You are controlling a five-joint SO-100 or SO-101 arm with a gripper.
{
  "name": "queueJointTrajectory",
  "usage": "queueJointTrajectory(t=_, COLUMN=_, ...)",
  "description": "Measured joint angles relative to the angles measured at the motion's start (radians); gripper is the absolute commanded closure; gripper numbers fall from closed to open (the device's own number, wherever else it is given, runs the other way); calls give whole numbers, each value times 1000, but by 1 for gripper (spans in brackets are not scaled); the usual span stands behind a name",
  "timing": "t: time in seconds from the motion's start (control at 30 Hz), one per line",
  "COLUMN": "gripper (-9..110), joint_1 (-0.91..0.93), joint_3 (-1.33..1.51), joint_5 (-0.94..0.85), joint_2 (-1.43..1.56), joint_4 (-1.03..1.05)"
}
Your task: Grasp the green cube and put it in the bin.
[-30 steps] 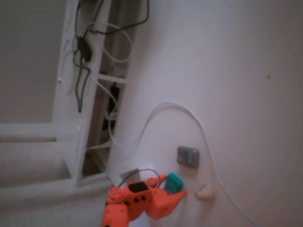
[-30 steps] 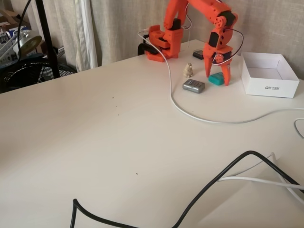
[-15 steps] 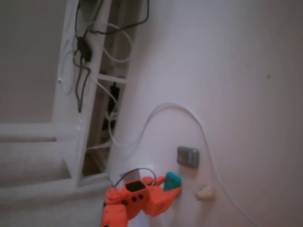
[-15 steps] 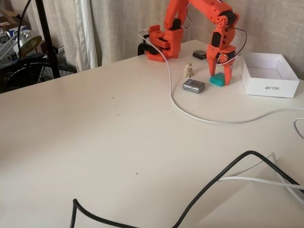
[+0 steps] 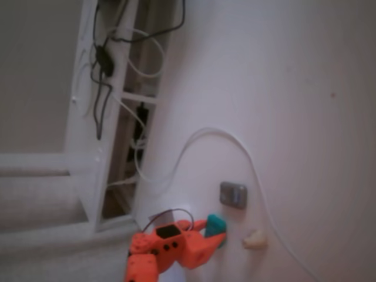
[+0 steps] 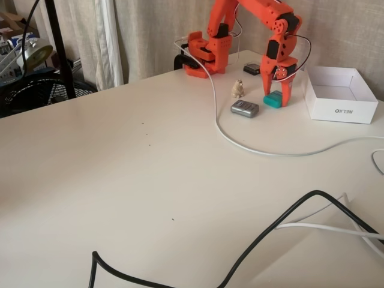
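Table surface (image 6: pixel 150 180), white, seen in both fixed views. From left to right in a fixed view: orange arm base (image 6: pixel 207 54) at the far edge; small beige lump (image 6: pixel 238 89); grey metallic square (image 6: pixel 245 108) nearer the camera, beside a white cable (image 6: pixel 240 144); green cube (image 6: pixel 273 99); white bin (image 6: pixel 335 94), open-topped, well apart from the cube on its right. The orange gripper (image 6: pixel 276 96) points down over the cube, its two fingers standing on either side of the block, tips at table level; the cube rests on the table between them. The fingers lie close against the cube's sides, but whether they press on it cannot be told. In a fixed view looking down, the gripper (image 5: pixel 216 232) enters from the lower left, with the cube (image 5: pixel 215 224) at its tip, the grey square (image 5: pixel 233 194) above it and the lump (image 5: pixel 254 239) to its right.
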Motion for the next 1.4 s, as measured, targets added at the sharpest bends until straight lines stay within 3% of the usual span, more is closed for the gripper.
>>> queueJointTrajectory(t=0.47, gripper=110, joint_1=-35, joint_3=-17, joint_5=-221, joint_2=336, joint_4=-350)
queueJointTrajectory(t=0.73, gripper=110, joint_1=-253, joint_3=-17, joint_5=-376, joint_2=371, joint_4=-322)
queueJointTrajectory(t=1.1, gripper=110, joint_1=-279, joint_3=-18, joint_5=-437, joint_2=296, joint_4=-296)
queueJointTrajectory(t=1.23, gripper=99, joint_1=-276, joint_3=-63, joint_5=-437, joint_2=202, joint_4=-307)
queueJointTrajectory(t=1.33, gripper=81, joint_1=-276, joint_3=-109, joint_5=-437, joint_2=137, joint_4=-308)
queueJointTrajectory(t=1.4, gripper=76, joint_1=-276, joint_3=-129, joint_5=-437, joint_2=110, joint_4=-318)
